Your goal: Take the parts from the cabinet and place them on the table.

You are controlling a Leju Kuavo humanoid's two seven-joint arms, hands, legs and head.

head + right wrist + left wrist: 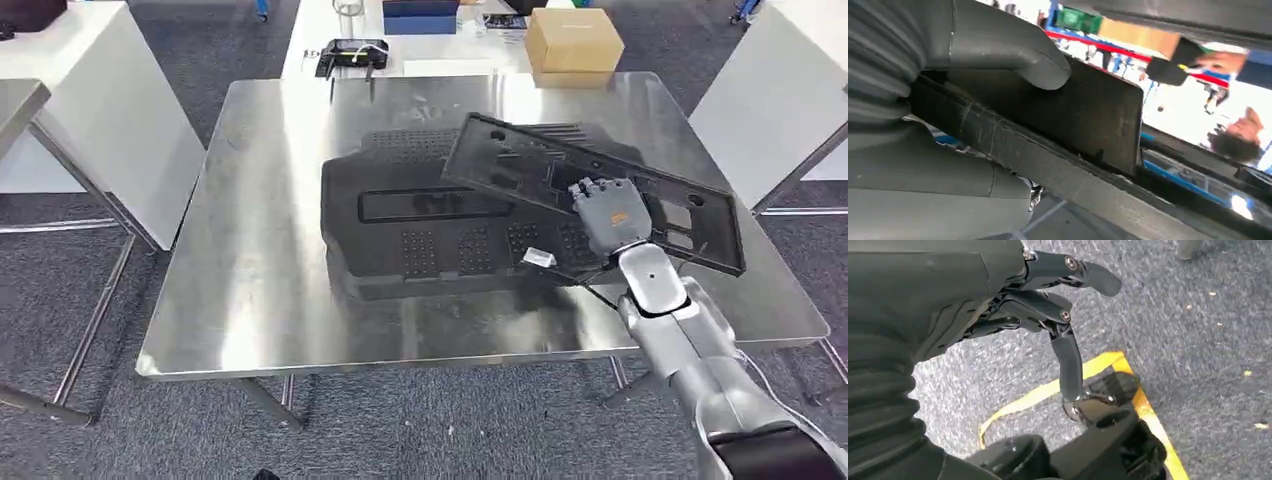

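You see a brushed, glossy steel table (250,290), two matt black plastic panels (420,230), and rough grey carpet (150,430).

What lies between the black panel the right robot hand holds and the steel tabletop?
In the head view, another black part lies flat on the steel table, partly under the tilted panel held by the right robot hand.

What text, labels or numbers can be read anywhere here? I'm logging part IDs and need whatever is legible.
None can be read.
White tag on the black part that lies flat on the table: too small to read.
Cardboard box beyond the steel table: no legible print.
Green sign in the right wrist view: blurred.
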